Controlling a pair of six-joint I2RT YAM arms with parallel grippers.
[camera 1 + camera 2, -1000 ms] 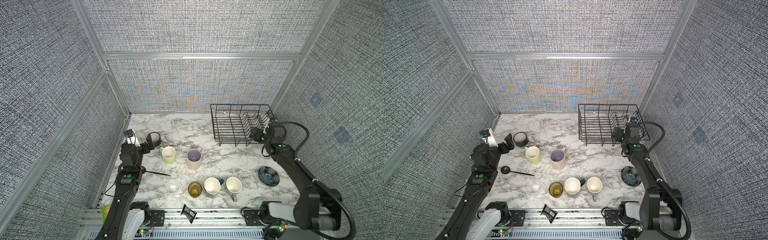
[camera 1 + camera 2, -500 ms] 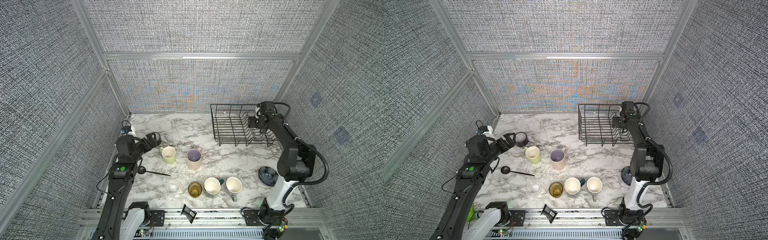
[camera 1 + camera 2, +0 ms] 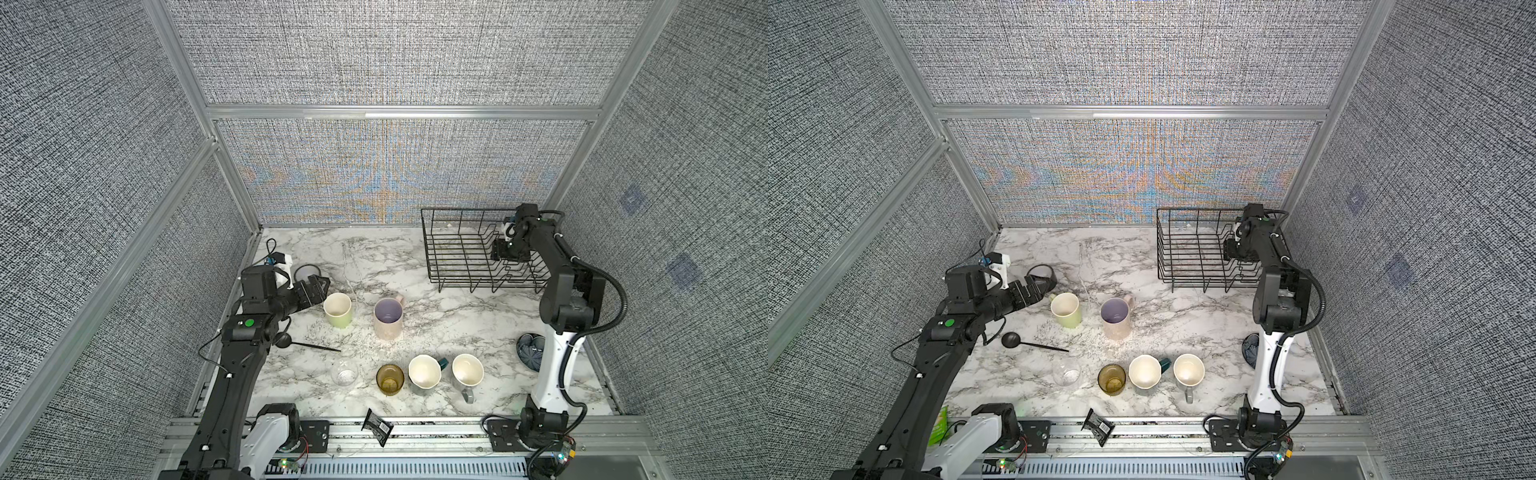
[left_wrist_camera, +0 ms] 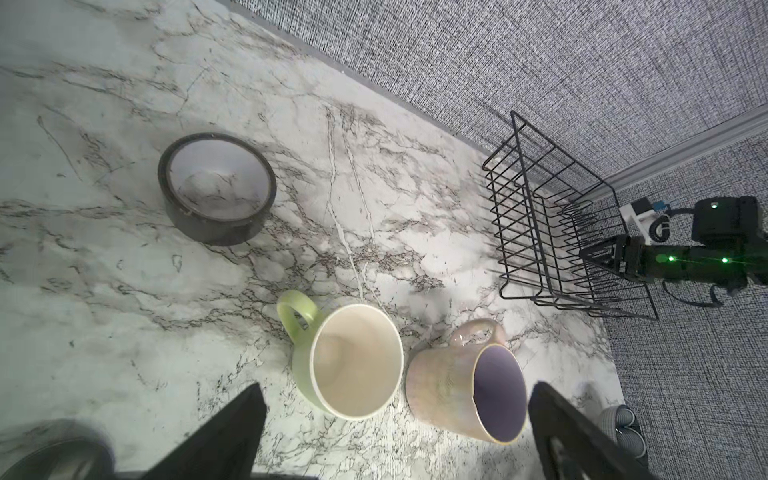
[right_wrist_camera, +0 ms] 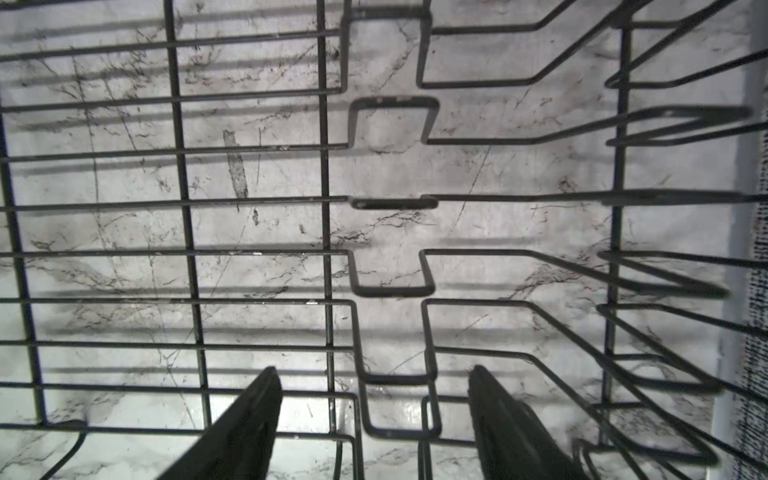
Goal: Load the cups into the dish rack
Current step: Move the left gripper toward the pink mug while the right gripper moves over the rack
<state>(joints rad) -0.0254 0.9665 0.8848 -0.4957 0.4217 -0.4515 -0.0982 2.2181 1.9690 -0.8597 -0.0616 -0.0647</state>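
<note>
Six cups stand upright on the marble table in both top views: a light green mug, a tall pink mug, a clear glass, an amber glass, a teal mug and a grey mug. The black wire dish rack sits empty at the back right. My left gripper hangs open just left of the green mug, with the pink mug beside it. My right gripper points down over the rack's prong side, open and holding nothing.
A black tape roll lies behind my left gripper. A black spoon lies left of the glasses. A dark blue bowl sits behind the right arm's base. A black packet rests on the front rail. Fabric walls close three sides.
My right arm has come down from the rack's front corner to above its inside, and its jaws have narrowed. My left gripper has reached forward, lower and closer to the green mug.
</note>
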